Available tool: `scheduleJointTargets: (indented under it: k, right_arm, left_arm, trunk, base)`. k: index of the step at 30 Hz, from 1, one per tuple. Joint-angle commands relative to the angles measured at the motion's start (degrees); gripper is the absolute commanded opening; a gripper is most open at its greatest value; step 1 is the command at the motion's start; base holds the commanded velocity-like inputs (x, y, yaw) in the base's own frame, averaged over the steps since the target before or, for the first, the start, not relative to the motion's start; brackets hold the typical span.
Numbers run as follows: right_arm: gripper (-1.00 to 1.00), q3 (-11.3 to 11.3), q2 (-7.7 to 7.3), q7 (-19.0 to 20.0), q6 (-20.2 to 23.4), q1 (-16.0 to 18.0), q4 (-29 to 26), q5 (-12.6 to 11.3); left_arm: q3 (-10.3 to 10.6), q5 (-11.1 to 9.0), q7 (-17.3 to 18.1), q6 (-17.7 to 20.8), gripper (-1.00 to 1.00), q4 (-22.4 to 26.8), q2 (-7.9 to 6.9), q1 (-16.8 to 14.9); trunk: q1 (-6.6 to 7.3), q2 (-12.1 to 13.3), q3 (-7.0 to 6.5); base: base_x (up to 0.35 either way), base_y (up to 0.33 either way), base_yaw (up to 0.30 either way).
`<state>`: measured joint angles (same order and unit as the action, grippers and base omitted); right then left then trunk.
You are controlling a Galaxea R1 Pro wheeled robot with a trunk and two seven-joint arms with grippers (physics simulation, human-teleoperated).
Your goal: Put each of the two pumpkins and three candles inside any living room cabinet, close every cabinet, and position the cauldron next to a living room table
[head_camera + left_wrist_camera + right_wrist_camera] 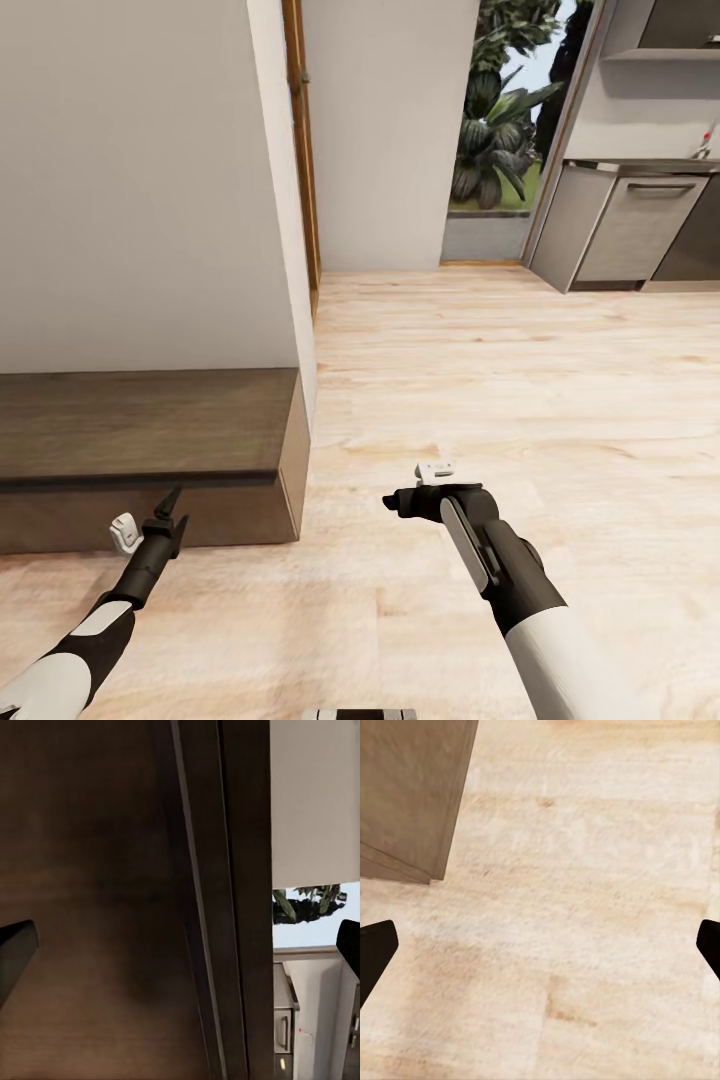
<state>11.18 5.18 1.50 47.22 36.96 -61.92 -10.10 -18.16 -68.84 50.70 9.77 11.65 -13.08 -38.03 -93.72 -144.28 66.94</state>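
Nearest the camera in the head view, the two arms reach forward over a pale wooden floor [480, 400]. The left gripper [168, 508] hangs low at the left, its dark fingers pointing up toward the front edge of the cabinet [140, 430], just in front of that edge; whether it touches the wood cannot be told. In the left wrist view the two fingertips [15, 949] sit far apart at opposite edges of the picture, so the jaws stand open with nothing between them, and the cabinet's dark brown face [112, 907] lies straight ahead, very close.

The right gripper [400, 503] hovers over bare floor to the right of the cabinet's end, pointing toward it and apart from it. Its wrist view also shows the fingertips [376, 949] wide apart and empty, open over the floorboards [585, 907], with a corner of the cabinet [412, 795] off to one side of the jaws, not between them.

The cabinet itself is a long, low, dark unit set against a light wall [130, 180]; its flat top is bare in the part that shows, and its front looks closed.

Farther back, a wooden door frame [300, 150] stands at the wall's corner. Beyond that, a tall glazed opening shows green plants [495, 120], and grey kitchen cupboards [630, 225] stand at the far right.
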Motion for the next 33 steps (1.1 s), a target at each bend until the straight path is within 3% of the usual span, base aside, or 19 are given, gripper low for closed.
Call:
scheduleJointTargets:
  k: [1, 12, 19, 33]
  right_arm:
    - [1.00, 0.0, 0.00, 0.1, 0.2, 0.0, 0.0, 0.0]
    - [1.00, 0.0, 0.00, 0.1, 0.2, 0.0, 0.0, 0.0]
    - [1.00, 0.0, 0.00, 0.1, 0.2, 0.0, 0.0, 0.0]
    - [1.00, 0.0, 0.00, 0.1, 0.2, 0.0, 0.0, 0.0]
  left_arm:
    - [0.1, -0.6, 0.2, 0.6, 1.00, 0.0, -0.02, 0.0]
    - [0.1, -0.6, 0.2, 0.5, 1.00, 0.0, -0.02, 0.0]
    - [0.1, -0.7, -4.1, 0.5, 1.00, 0.1, -0.02, 0.0]
    - [0.1, -0.7, -4.4, 0.4, 1.00, 0.3, -0.02, 0.0]
  trunk:
    - [0.01, 0.0, 0.05]
    - [0.01, 0.0, 0.05]
    - [0.01, 0.0, 0.05]
    - [0.01, 0.0, 0.05]
  base:
    - [0.000, 0.000, 0.000]
    - [0.000, 0.000, 0.000]
    - [0.000, 0.000, 0.000]
    - [0.000, 0.000, 0.000]
